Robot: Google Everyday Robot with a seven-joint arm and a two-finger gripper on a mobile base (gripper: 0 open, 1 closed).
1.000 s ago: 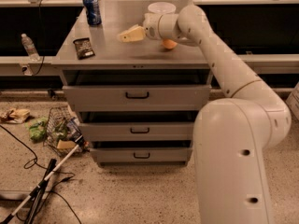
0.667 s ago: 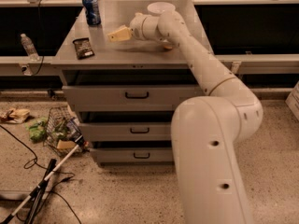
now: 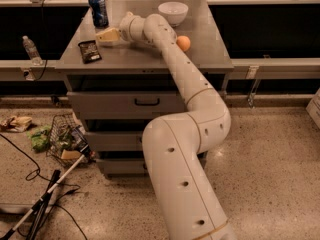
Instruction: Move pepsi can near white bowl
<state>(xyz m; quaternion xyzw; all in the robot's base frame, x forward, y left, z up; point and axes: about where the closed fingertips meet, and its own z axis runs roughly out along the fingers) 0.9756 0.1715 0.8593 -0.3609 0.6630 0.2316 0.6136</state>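
Observation:
The blue pepsi can point(image 3: 98, 10) stands upright at the back left of the grey cabinet top point(image 3: 150, 59). The white bowl point(image 3: 173, 12) sits at the back middle. My gripper point(image 3: 106, 36) is over the left part of the top, just in front of and a little right of the can, apart from it. It holds nothing that I can see. The arm stretches from the lower right across the top.
An orange point(image 3: 183, 43) lies right of the arm. A flat dark snack packet point(image 3: 89, 51) lies at the front left of the top. A water bottle point(image 3: 31, 49) stands on the left ledge. A wire basket point(image 3: 62, 139) and cables lie on the floor at left.
My gripper has swung left across the cabinet top, from beside the orange to just in front of the pepsi can.

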